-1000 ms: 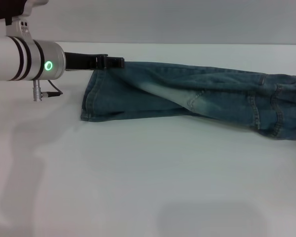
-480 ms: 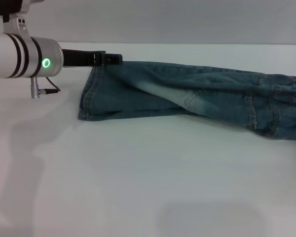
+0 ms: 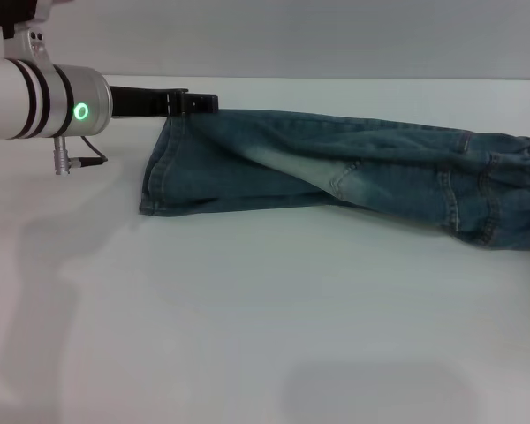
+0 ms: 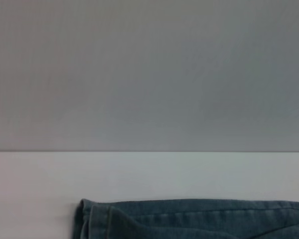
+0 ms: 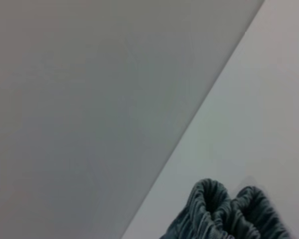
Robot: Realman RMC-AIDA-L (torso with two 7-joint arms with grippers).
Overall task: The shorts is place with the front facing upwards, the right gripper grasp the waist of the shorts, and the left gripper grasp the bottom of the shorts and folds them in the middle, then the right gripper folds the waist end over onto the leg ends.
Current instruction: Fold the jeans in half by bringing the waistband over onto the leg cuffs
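Observation:
Blue denim shorts (image 3: pixel 336 172) lie stretched across the white table, leg hem on the left and waist running off the right edge of the head view. My left gripper (image 3: pixel 203 104) is at the far corner of the leg hem (image 3: pixel 159 177), its black fingers shut on the denim there. The left wrist view shows that hem edge (image 4: pixel 94 219) resting flat on the table. In the right wrist view the gathered elastic waist (image 5: pixel 229 211) is bunched close to the camera. My right gripper itself shows in no view.
The white table (image 3: pixel 247 318) spreads in front of the shorts, with its far edge meeting a grey wall. My left arm's white forearm (image 3: pixel 26 97) with its green light hangs over the table's left side.
My left gripper has drawn a little to the left, and the leg hem and the rest of the shorts have shifted left with it.

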